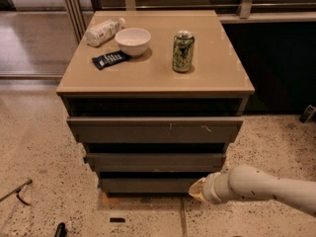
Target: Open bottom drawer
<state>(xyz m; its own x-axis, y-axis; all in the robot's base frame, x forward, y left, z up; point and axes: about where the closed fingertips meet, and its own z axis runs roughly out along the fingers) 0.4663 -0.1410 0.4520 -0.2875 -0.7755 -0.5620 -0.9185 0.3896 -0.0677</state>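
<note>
The bottom drawer [148,184] is the lowest, narrowest dark grey-brown flat front of the cabinet, just above the floor. It sits set back under the middle drawer [155,161] and the top drawer [155,130], which has white scratches. My white arm reaches in from the lower right. My gripper [196,190] is at the bottom drawer's right end, close to the floor. Only its pale tip shows beyond the white wrist.
On the tan cabinet top [217,78] stand a green can [182,51], a white bowl [133,41], a lying bottle [103,31] and a dark packet [110,59]. A speckled floor [44,157] surrounds the cabinet. A dark tool [16,191] lies at the lower left.
</note>
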